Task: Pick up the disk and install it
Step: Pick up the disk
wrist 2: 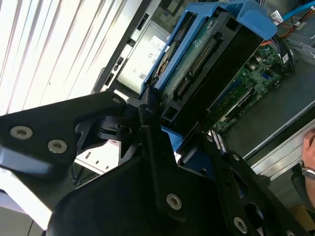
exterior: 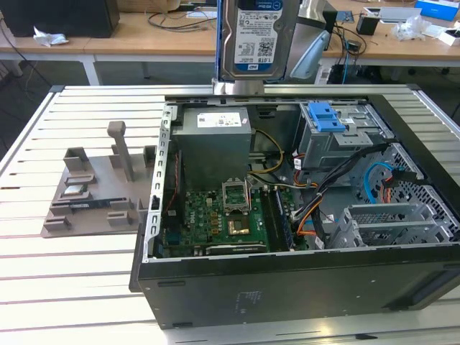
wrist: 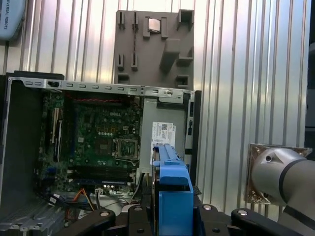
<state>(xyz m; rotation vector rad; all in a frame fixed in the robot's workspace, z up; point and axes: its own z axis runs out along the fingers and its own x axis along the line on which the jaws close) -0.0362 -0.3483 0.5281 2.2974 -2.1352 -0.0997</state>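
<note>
Disk [exterior: 255, 36], pinched in the gripper [wrist 2: 170, 130], hangs over the case [exterior: 287, 280] rim; a tilt here wouldn't jam it against the drive cage [exterior: 345, 147].

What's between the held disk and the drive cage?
Nothing visible. In the exterior view the disk hangs above the case's far edge. The grey drive cage sits lower, toward that view's right, with open air between. Cables run beside the cage, not over it.
</note>
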